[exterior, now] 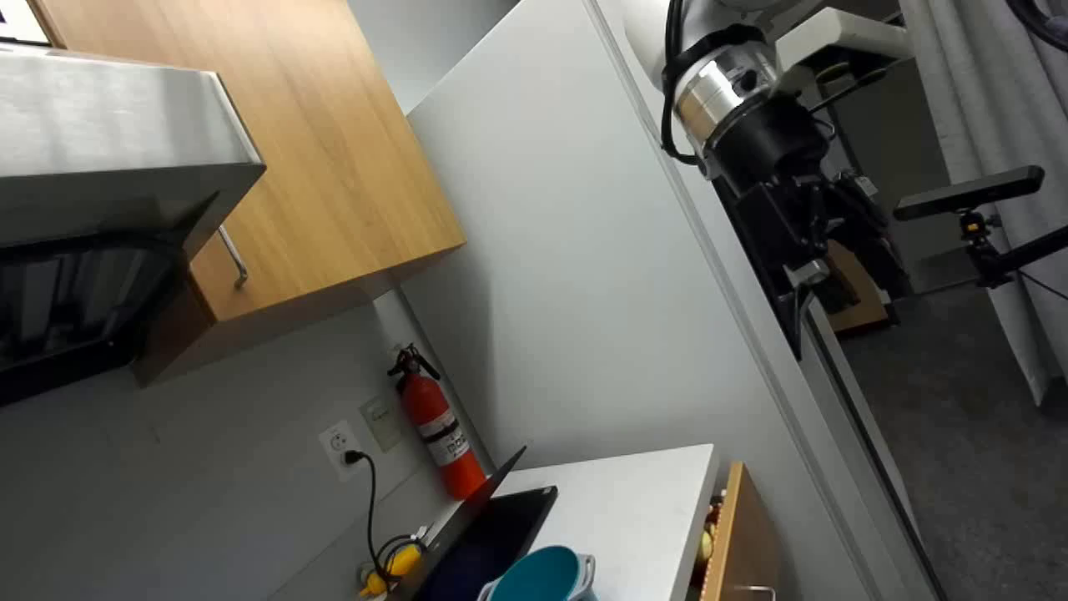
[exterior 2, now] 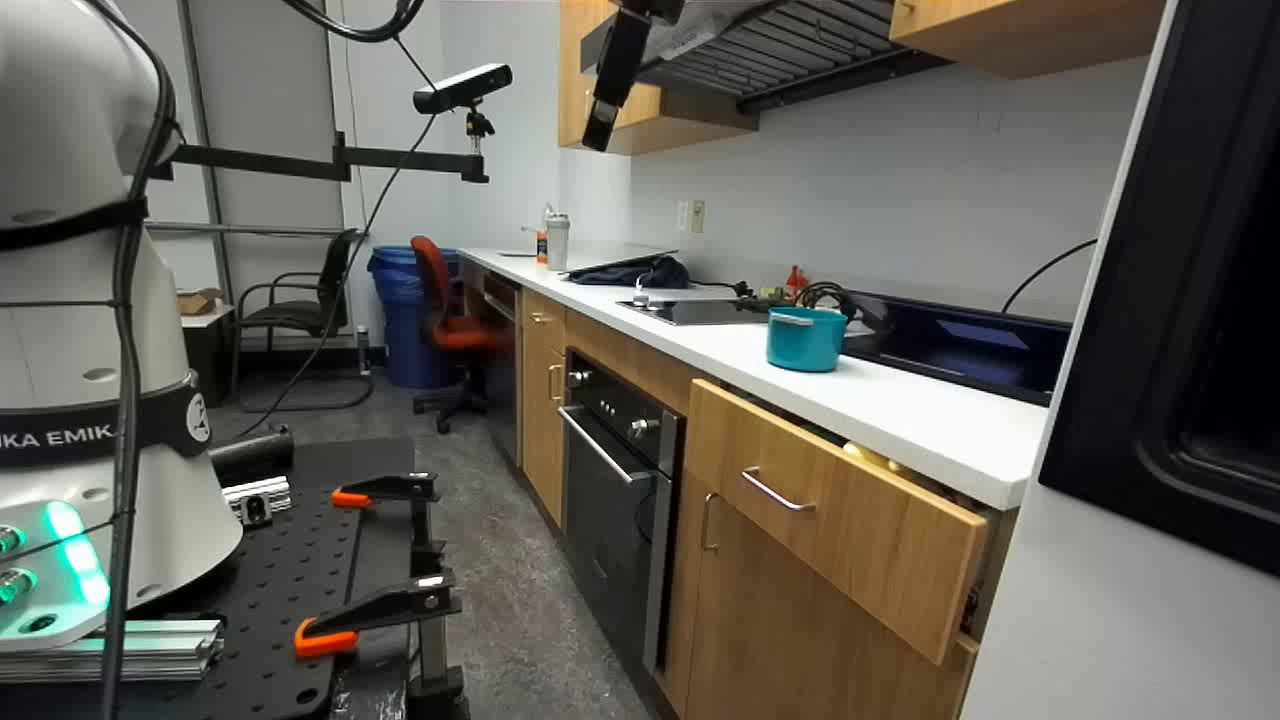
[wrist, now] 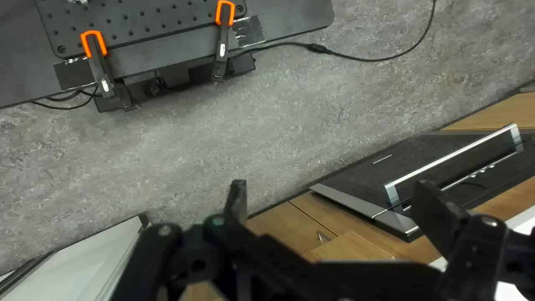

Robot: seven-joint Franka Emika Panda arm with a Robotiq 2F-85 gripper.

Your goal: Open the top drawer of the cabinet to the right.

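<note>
The top drawer (exterior 2: 850, 510) of the low cabinet (exterior 2: 800, 620) stands partly pulled out. Its light-wood front and metal handle (exterior 2: 777, 490) face the robot. The drawer also shows in an exterior view (exterior: 745, 534), with some contents visible in the gap below the white countertop (exterior: 634, 492). In the wrist view a corner of the drawer front (wrist: 351, 246) shows between the fingers, partly hidden by the gripper body. My gripper (wrist: 333, 184) has its fingers wide apart with nothing between them. In an exterior view the gripper (exterior: 851, 292) is high above the drawer, apart from it.
A tall white-grey panel (exterior: 601, 292) stands beside the cabinet. A teal pot (exterior 2: 806, 340) sits on the countertop. An oven (exterior 2: 610, 480) with a bar handle is beside the cabinet. Orange-tipped clamps (wrist: 95, 44) hold the black robot table. A camera arm (exterior: 1018, 259) juts out near the gripper.
</note>
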